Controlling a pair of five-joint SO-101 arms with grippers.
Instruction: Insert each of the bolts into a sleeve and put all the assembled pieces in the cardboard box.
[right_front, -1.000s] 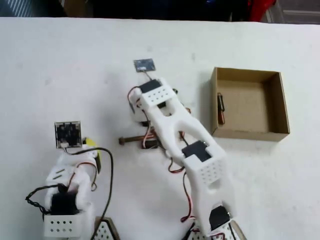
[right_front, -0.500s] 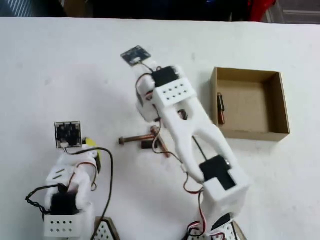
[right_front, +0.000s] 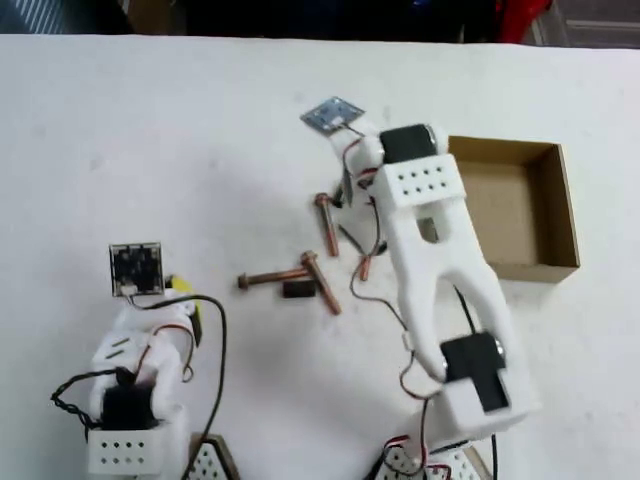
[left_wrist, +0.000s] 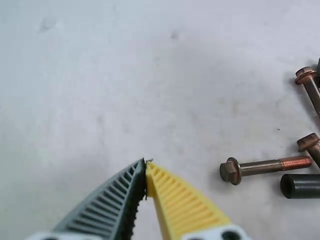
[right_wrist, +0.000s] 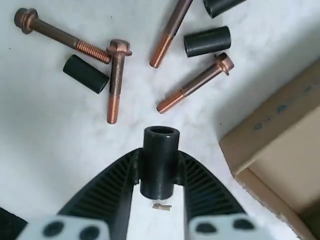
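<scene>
- Right wrist view: right gripper (right_wrist: 160, 152) pinches a black sleeve (right_wrist: 160, 172) mid-body, bore clear, over the surface's (left_wrist: 100, 75) middle beside the cardboard box (right_wrist: 270, 135).
- Empty left gripper (left_wrist: 145, 167), tips pressed together.
- By its looks the sleeve is rigid, light and slick; bolts (right_wrist: 192, 82) likely roll.

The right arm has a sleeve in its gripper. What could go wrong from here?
1. The sleeve in the right gripper has no bolt in it, and the cardboard box is close. Releasing it there would probably skip the assembly step.
2. A bolt touches the head of a second bolt, so grabbing either may shove the other.
</scene>
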